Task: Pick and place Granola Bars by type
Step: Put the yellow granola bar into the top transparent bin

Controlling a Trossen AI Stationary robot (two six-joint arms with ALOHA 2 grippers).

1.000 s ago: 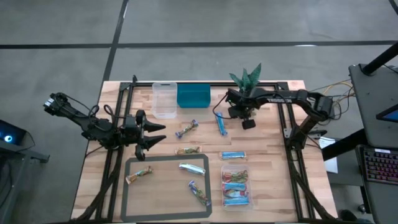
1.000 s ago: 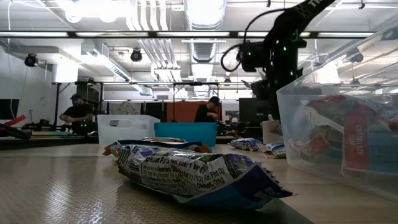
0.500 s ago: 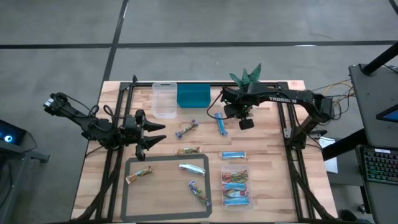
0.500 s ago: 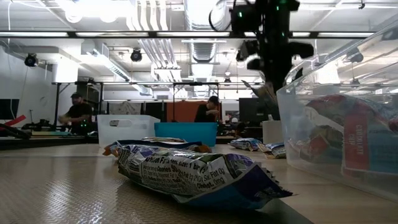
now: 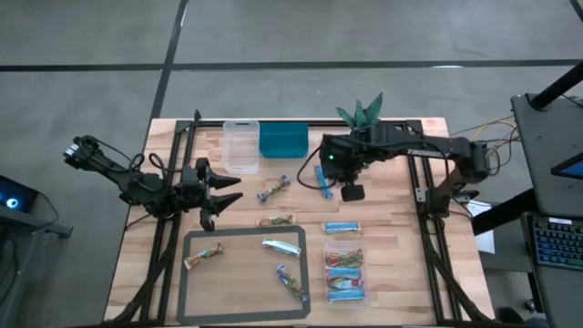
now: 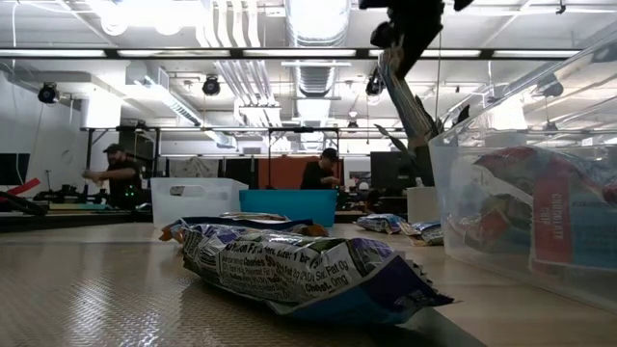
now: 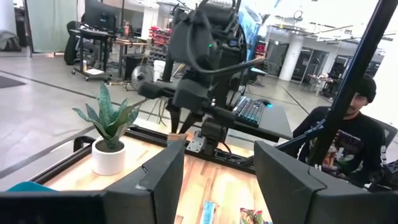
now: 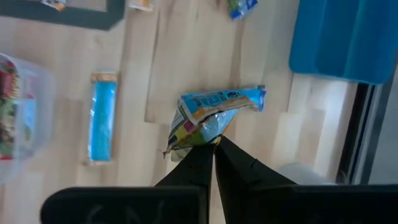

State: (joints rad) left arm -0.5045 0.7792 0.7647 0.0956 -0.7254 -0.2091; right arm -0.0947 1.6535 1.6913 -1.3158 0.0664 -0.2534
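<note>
My right end effector (image 8: pixel 211 148) is pinched fully shut on one end of a blue granola bar (image 8: pixel 214 114), so the bar hangs clear of the wooden surface (image 5: pixel 392 228) and I can carry it without dragging it across the others. I hold it just beside the teal bin (image 5: pixel 283 140), on the side facing the potted plant (image 5: pixel 361 114), with a second blue bar (image 5: pixel 343 228) lying flat farther from the bin, next to the clear tub (image 5: pixel 346 271) that already holds several bars. By my judgement, gripping the crimped end keeps the label visible for sorting. The wrapper is shiny bright blue with white lettering and a yellow-green patch near my fingertips (image 8: pixel 198 163), creased where I squeeze it. My left end effector (image 5: pixel 221 192) waits partly open and empty, well apart from the bin.
</note>
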